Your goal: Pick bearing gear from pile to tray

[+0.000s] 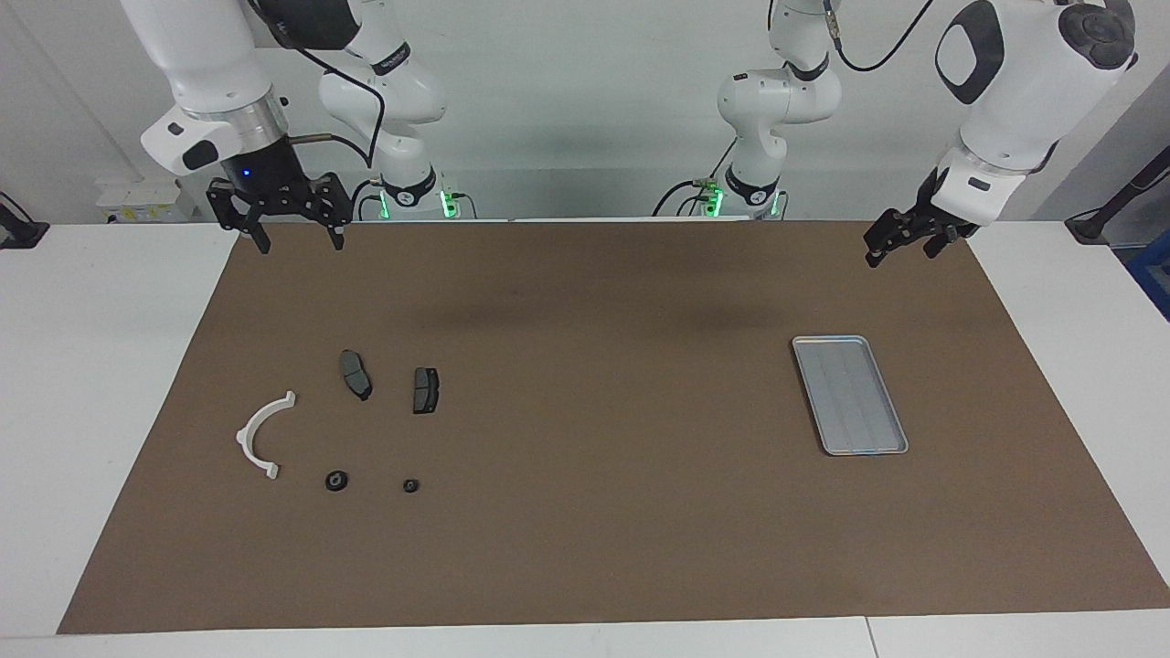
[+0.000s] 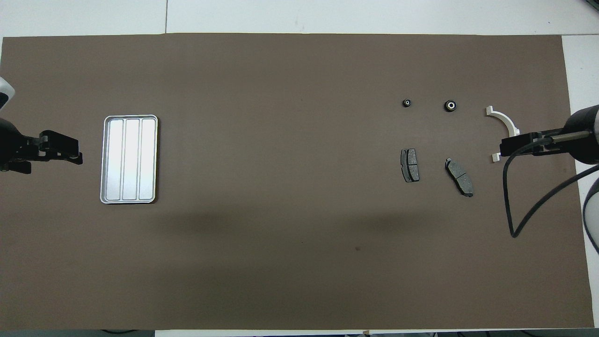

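Note:
The pile lies toward the right arm's end of the brown mat: a white half-ring bracket [image 1: 260, 435] [image 2: 506, 123], two dark grey pads [image 1: 356, 374] [image 1: 425, 389] [image 2: 410, 164], and two small black round bearing gears [image 1: 336, 480] [image 1: 411, 485] [image 2: 450, 106] [image 2: 407, 103]. The silver tray [image 1: 850, 395] [image 2: 129, 159] sits bare toward the left arm's end. My right gripper [image 1: 299, 245] [image 2: 504, 151] hangs open and high in the air; from overhead it covers part of the bracket. Beside the tray, my left gripper [image 1: 900, 249] [image 2: 77, 157] waits raised and open, holding nothing.
The brown mat [image 1: 594, 512] covers most of the white table [image 1: 91, 366]. A black cable [image 2: 519, 206] loops down from the right arm over the mat's end. Nothing else stands on the mat between the pile and the tray.

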### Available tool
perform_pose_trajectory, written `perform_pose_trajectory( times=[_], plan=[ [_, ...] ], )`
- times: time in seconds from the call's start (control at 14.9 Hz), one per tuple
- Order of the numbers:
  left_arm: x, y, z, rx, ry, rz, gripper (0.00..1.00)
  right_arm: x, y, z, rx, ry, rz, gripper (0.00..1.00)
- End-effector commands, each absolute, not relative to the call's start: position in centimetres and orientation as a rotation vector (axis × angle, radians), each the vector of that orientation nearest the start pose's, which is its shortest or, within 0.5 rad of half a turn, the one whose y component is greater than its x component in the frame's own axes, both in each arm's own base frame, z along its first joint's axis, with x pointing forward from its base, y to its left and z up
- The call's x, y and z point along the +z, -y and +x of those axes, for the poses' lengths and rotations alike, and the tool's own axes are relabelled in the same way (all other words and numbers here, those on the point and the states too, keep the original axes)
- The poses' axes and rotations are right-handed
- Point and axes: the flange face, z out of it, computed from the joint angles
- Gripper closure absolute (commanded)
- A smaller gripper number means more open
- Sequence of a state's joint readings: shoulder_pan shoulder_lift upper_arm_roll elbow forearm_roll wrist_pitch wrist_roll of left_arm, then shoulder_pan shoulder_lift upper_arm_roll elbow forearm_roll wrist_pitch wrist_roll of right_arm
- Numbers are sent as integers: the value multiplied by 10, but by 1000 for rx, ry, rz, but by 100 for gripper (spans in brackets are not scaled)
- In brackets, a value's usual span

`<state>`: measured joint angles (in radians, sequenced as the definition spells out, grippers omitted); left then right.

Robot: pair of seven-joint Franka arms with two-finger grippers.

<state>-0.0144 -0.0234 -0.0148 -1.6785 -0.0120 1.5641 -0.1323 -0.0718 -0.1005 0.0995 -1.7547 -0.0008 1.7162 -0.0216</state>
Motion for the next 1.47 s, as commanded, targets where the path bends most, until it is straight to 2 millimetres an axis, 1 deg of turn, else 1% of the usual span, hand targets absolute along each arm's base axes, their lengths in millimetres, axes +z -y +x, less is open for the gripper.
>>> perform_pose_trajectory(
  times=[0.0, 0.13, 0.2, 0.27, 0.34, 0.47, 0.6, 0.67, 0.8, 1.01, 1.14, 1.27, 1.34, 1.41],
  plan=[
    [589, 17, 535, 128, 156, -3149, 0, 573, -17, 539, -115, 101, -3128, 0],
    [589, 17, 535, 130, 156, -3149, 0, 550, -17, 547, -110, 97, -3125, 0],
    [588, 17, 535, 133, 156, -3149, 0, 535, -27, 553, -115, 117, -3122, 0],
    [588, 17, 535, 133, 156, -3149, 0, 523, -31, 559, -117, 102, -3120, 0],
    [589, 17, 535, 130, 156, -3149, 0, 510, -34, 566, -111, 62, -3118, 0],
    [588, 17, 535, 133, 156, -3149, 0, 481, -50, 581, -119, -18, -3111, 0],
    [589, 17, 535, 130, 156, -3149, 0, 449, -63, 599, -145, -47, -3110, 0],
    [588, 17, 535, 133, 156, -3149, 0, 433, -68, 607, -149, -50, -3107, 0],
    [589, 17, 535, 128, 156, -3149, 0, 405, -71, 622, -143, -53, -3109, 0],
    [588, 17, 535, 130, 156, -3149, 0, 377, -77, 648, -123, -4, -3139, 0],
    [589, 17, 535, 130, 156, -3149, 0, 362, -79, 663, -112, -13, -3149, 0],
    [589, 17, 535, 130, 156, -3149, 0, 337, -81, 683, -92, -46, -3144, 0],
    [589, 17, 535, 130, 156, -3149, 0, 325, -94, 691, -83, -45, -3146, 0],
    [589, 17, 535, 130, 156, -3149, 0, 315, -98, 696, -78, -78, -3150, 0]
  ],
)
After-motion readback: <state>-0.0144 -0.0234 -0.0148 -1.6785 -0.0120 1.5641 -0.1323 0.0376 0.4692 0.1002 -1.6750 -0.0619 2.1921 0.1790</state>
